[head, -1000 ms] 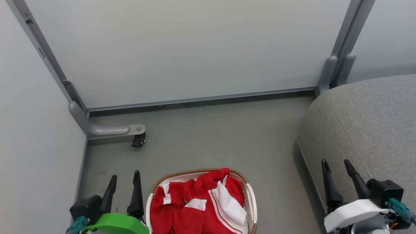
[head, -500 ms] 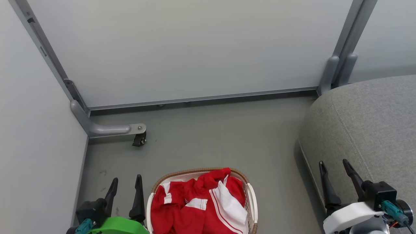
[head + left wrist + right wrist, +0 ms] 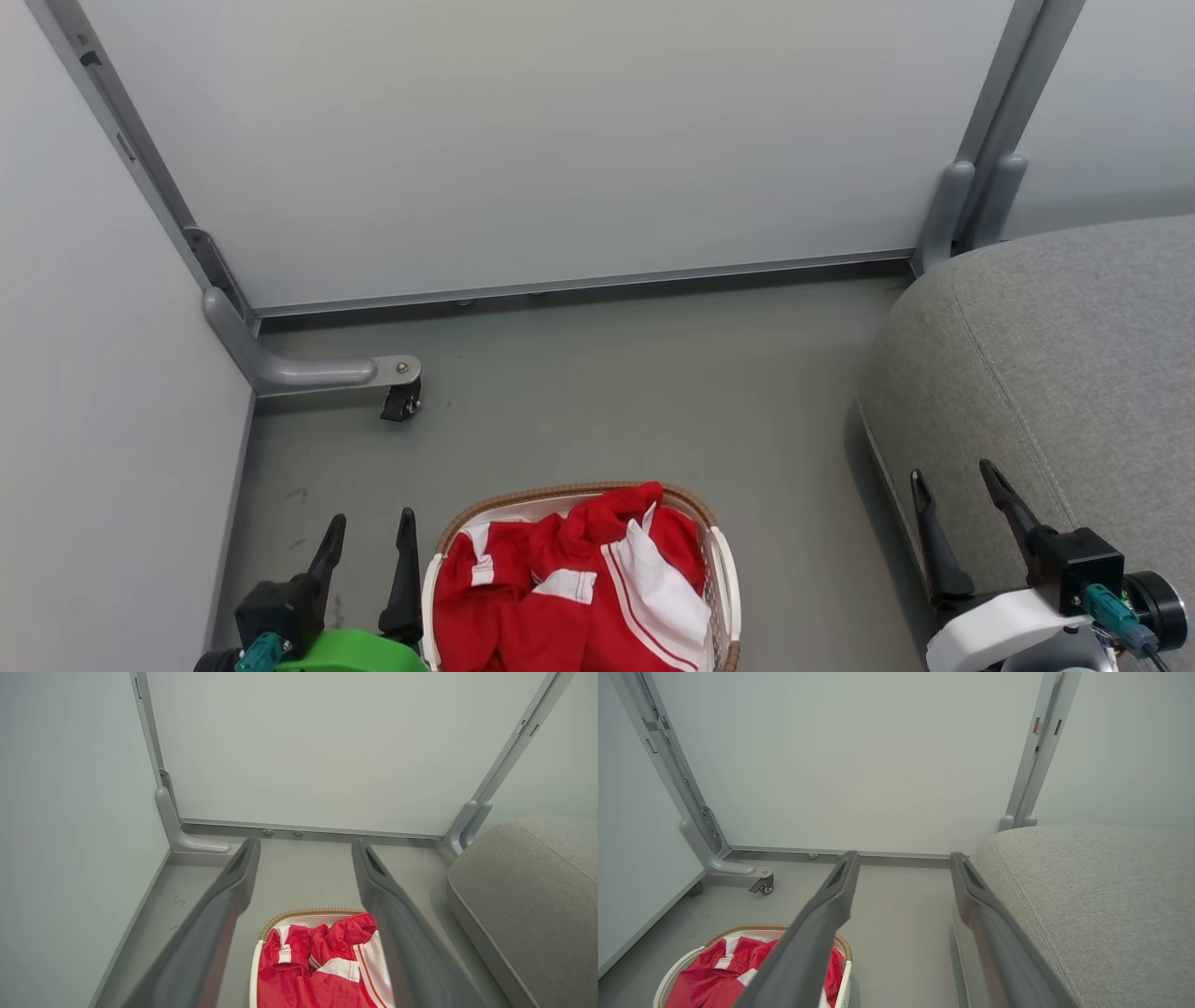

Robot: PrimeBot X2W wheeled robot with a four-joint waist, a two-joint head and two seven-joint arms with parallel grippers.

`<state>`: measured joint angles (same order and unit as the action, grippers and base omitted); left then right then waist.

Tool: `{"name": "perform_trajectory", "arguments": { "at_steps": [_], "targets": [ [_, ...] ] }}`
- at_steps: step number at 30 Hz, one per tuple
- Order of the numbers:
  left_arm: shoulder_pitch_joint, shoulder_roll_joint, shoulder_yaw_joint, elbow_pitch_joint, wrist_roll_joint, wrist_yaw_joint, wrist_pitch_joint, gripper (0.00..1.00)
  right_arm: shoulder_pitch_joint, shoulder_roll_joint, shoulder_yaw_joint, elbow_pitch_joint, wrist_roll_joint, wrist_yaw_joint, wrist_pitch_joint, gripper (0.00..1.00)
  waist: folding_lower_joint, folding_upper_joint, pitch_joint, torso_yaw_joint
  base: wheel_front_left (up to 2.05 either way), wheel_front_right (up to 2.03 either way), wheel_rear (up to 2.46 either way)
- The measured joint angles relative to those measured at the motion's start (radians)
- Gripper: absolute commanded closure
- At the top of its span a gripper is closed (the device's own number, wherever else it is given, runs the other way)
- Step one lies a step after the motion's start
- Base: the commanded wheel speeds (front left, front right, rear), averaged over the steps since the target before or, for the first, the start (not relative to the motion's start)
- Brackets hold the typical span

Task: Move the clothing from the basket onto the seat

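Crumpled inside the white laundry basket (image 3: 579,489) with the brown woven rim: red clothing (image 3: 560,588) with white stripes and trim, heaped up to rim level. Standing on the grey floor (image 3: 635,392), bottom centre of the head view. Off to the right, apart from the basket, the grey sofa (image 3: 1074,355). Just beside the basket's left side, the left gripper (image 3: 372,515), fingers spread wide, holding nothing. Before the sofa's near edge, the right gripper (image 3: 951,469), likewise wide and empty. Farther back, a black caster (image 3: 400,403) under pale partition panels.
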<state>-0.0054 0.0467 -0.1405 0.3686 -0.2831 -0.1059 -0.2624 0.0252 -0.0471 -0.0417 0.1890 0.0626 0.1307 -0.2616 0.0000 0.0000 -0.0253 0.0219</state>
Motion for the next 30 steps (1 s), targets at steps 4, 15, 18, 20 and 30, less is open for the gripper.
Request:
{"name": "perform_trajectory", "arguments": {
  "at_steps": [4, 15, 18, 20, 30],
  "targets": [
    [0.0, 0.0, 0.0, 0.002, 0.0, 0.0, 0.0, 0.0, 0.0, 0.0, -0.001, 0.0, 0.0, 0.0, 0.0, 0.0, 0.0, 0.0, 0.0, 0.0, 0.0, 0.0, 0.0],
    [0.0, 0.0, 0.001, 0.006, 0.004, 0.0, 0.0, 0.0, 0.0, 0.0, -0.001, 0.003, -0.001, 0.0, 0.0, 0.0, 0.0, 0.0, -0.002, -0.001, 0.0, 0.0, 0.0],
    [0.0, 0.0, -0.001, 0.005, 0.004, 0.0, 0.0, 0.0, 0.0, 0.0, 0.0, 0.003, -0.001, 0.0, 0.0, 0.0, 0.0, 0.0, -0.002, -0.002, 0.0, 0.0, 0.0],
    [0.001, 0.0, -0.004, 0.005, 0.005, 0.0, 0.0, 0.0, 0.002, 0.0, 0.0, 0.003, -0.001, 0.0, 0.0, 0.0, 0.0, 0.0, -0.002, -0.003, 0.0, 0.0, 0.0],
    [-0.021, 0.0, -0.047, 0.016, 0.028, -0.005, -0.001, 0.0, 0.0, 0.0, 0.018, -0.01, -0.004, 0.0, 0.0, 0.0, 0.0, 0.0, 0.033, -0.017, 0.0, 0.0, 0.0]
  ]
}}
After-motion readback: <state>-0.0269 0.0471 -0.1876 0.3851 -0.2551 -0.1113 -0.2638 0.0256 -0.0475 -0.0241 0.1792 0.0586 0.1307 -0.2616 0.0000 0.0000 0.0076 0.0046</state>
